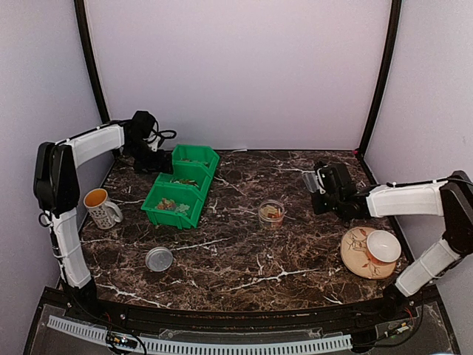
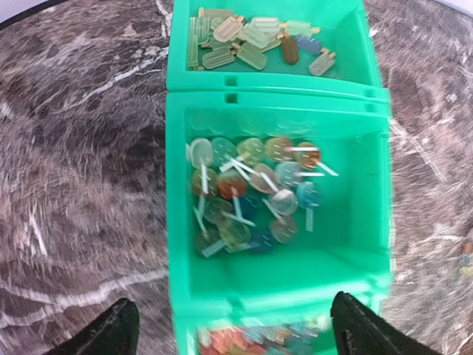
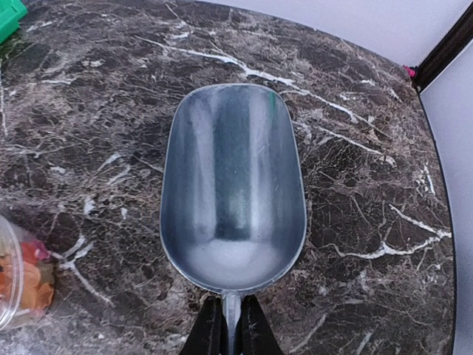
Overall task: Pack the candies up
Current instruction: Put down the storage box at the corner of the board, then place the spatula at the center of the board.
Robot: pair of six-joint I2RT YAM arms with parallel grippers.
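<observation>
Small wrapped candies (image 2: 255, 342) in mixed colours fill the nearest of three joined green bins (image 1: 157, 210). They also show as a colourful heap (image 1: 170, 205) from above. More candies (image 3: 26, 279) lie in a clear jar (image 1: 271, 213) at mid-table. My left gripper (image 2: 236, 333) hovers open over the bins, its fingertips (image 2: 118, 329) wide apart with nothing between them. At the back left, the left gripper (image 1: 157, 161) sits beside the bins. My right gripper (image 3: 230, 329) is shut on the handle of an empty metal scoop (image 3: 233, 185), to the right of the jar.
The middle bin holds lollipops (image 2: 251, 192) and the far bin holds popsicle-shaped sweets (image 2: 255, 37). A white mug (image 1: 101, 208) stands left of the bins. A round lid (image 1: 159, 259) lies at front left. A plate (image 1: 355, 255) with a bowl (image 1: 384, 245) sits at front right.
</observation>
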